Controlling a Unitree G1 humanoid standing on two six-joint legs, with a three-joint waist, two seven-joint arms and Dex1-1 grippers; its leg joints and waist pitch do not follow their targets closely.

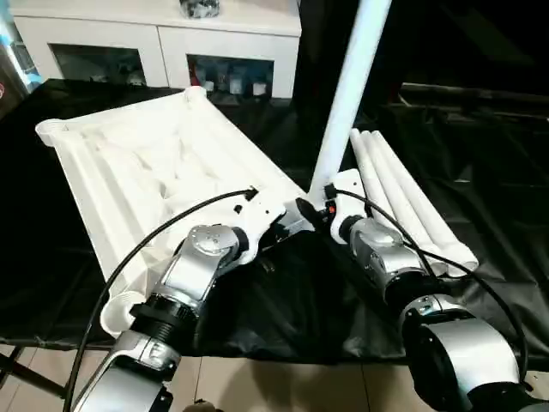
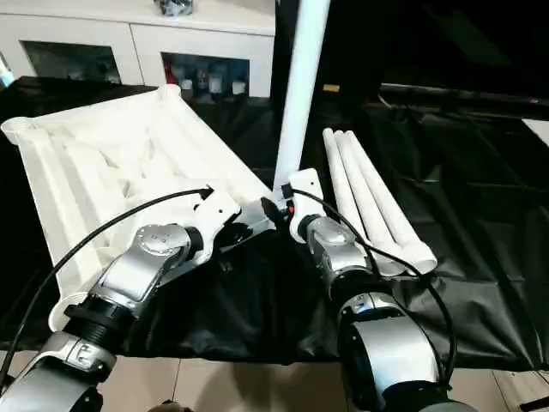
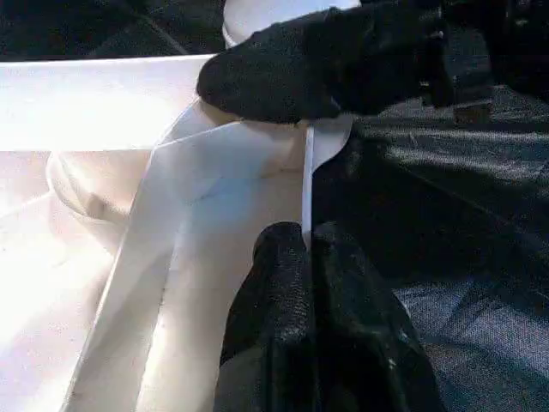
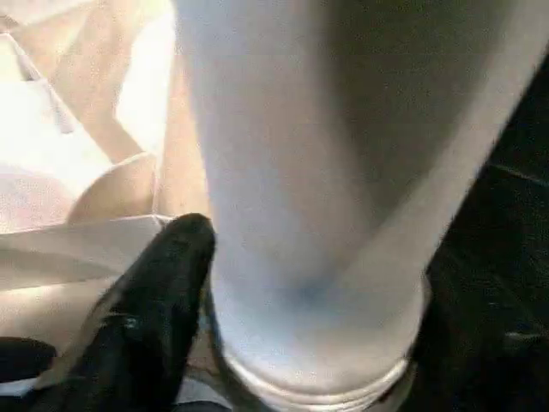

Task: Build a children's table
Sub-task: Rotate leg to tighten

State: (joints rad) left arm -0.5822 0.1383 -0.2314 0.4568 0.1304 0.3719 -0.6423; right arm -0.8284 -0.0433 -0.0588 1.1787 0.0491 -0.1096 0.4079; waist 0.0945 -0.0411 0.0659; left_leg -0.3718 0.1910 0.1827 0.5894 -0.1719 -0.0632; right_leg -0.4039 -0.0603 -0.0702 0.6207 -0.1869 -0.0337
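Observation:
The children's table's white tabletop (image 1: 154,172) lies ribbed side up on the black cloth. One white leg (image 1: 347,94) stands upright in its near right corner socket. My right gripper (image 1: 316,209) holds that leg's base; one black finger (image 4: 163,292) presses the tube's side, the other is hidden behind it. My left gripper (image 1: 279,225) is shut on the tabletop's thin rim (image 3: 305,172) just beside that socket. Three more legs (image 1: 403,197) lie side by side on the cloth to the right.
A white glass-door cabinet (image 1: 171,43) stands behind the work table. The black cloth's front edge (image 1: 283,356) runs just below my forearms, with floor beyond it. Cables loop over both forearms.

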